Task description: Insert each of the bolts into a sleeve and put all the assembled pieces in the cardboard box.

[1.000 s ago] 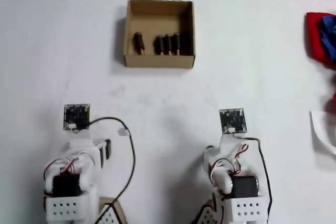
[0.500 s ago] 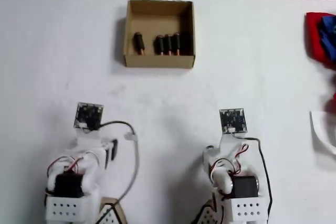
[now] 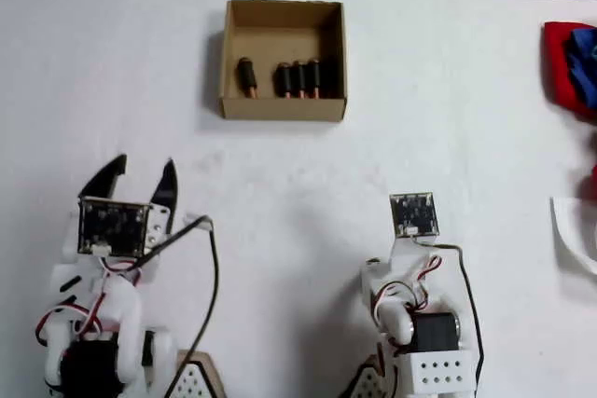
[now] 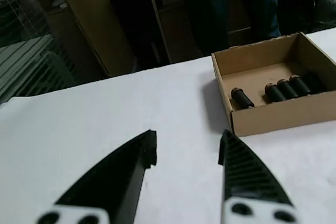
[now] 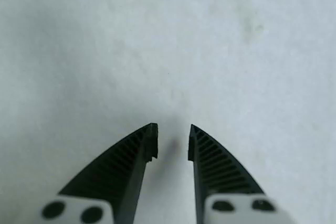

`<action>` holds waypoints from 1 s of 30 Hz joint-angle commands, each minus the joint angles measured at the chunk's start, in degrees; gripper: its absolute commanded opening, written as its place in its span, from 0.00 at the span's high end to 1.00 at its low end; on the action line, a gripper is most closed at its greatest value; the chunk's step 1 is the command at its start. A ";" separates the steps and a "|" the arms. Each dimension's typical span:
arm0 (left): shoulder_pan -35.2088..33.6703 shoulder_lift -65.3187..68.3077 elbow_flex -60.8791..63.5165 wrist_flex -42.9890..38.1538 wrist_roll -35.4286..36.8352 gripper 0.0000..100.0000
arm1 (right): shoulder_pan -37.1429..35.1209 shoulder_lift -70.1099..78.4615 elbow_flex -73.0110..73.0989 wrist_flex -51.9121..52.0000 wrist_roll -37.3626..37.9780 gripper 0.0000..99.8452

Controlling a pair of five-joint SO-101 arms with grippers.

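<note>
So, cardboard box [image 3: 284, 109]: upper middle of the high view. It is square and open-topped, plain brown board with thin upright walls and a matt face.
Assembled pieces [image 3: 296, 79]: five short dark cylinders with coppery ends, lying on the box floor. Four touch in a row; one lies apart toward the box's left wall. They look smooth and round, so I'd expect them to roll.
Left tool [image 3: 145, 165]: lower left of the frame, black ribbed wedge jaws spread wide with nothing between them. It points up the frame, well short of the box.
Right tool [image 5: 172, 132]: jaws a narrow gap apart, holding nothing, tips close over the desk [image 3: 448, 90].
Desk surface: white, flat, faintly smudged.
Risk, box: from where I stand, a low sweep by the wide jaws could clip the light box wall and shove or tip it, spilling the pieces.
Risk, cable [image 3: 213, 258]: this loose black loop beside the left arm might snag if that arm swings.
</note>
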 commanded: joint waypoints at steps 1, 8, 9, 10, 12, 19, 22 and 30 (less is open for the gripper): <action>-0.44 0.44 -0.57 -1.93 -0.18 0.79 | 0.13 -0.13 0.53 -0.04 0.00 0.91; -0.18 12.92 -0.66 -5.10 3.08 0.70 | 0.04 -0.13 0.53 -0.04 0.00 0.91; -0.18 16.79 -1.36 -5.36 3.08 0.70 | 0.04 -0.13 0.53 -0.04 0.00 0.91; -0.18 20.66 -2.51 -5.54 3.52 0.70 | 0.04 -0.13 0.53 -0.04 0.00 0.91; -0.44 28.31 -6.81 -5.36 4.48 0.70 | 0.04 -0.13 0.53 -0.04 0.00 0.91; 1.41 39.21 -17.27 0.79 9.76 0.70 | 0.04 -0.13 0.53 -0.04 0.00 0.91; 3.25 38.15 -12.26 4.92 9.85 0.70 | 0.04 -0.13 0.53 -0.04 -0.18 0.91; 3.34 26.99 2.24 5.98 9.41 0.70 | 0.04 -0.13 0.53 -0.04 -0.35 0.91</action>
